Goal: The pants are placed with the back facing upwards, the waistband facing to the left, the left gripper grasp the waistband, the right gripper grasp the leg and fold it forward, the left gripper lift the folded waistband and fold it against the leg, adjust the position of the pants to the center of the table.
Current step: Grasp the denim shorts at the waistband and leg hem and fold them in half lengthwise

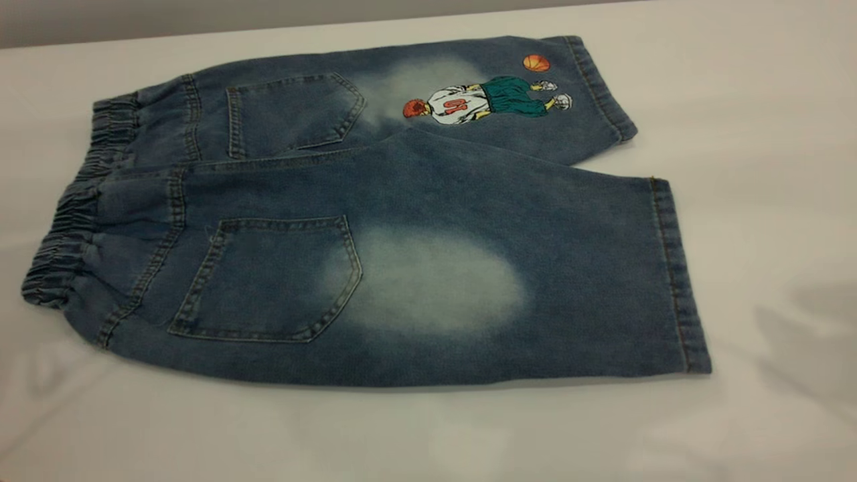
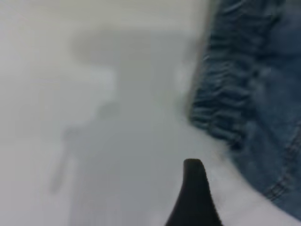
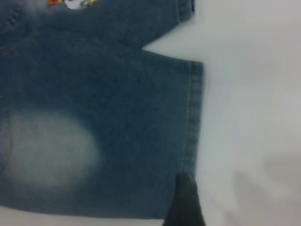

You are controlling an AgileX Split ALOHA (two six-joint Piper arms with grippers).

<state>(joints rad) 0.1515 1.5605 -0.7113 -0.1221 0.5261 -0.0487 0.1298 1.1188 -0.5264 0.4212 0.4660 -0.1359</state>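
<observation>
The pants (image 1: 402,194) lie flat on the table (image 1: 770,134), back pockets up. The gathered waistband (image 1: 73,227) is at the left. The plain leg (image 1: 535,281) with its pale patch lies nearer the front, the printed leg behind it. Neither gripper shows in the exterior view. In the left wrist view my left gripper (image 2: 233,197) hovers open over bare table beside the waistband (image 2: 225,94), one black finger (image 2: 194,197) showing. In the right wrist view my right gripper (image 3: 211,202) is open at the hem corner of the leg (image 3: 117,103), one finger (image 3: 186,202) over the hem.
White table surrounds the pants on all sides, with the widest room at the front and right. Arm shadows fall on the table at the right (image 1: 810,335). The table's far edge (image 1: 268,27) runs just behind the printed leg.
</observation>
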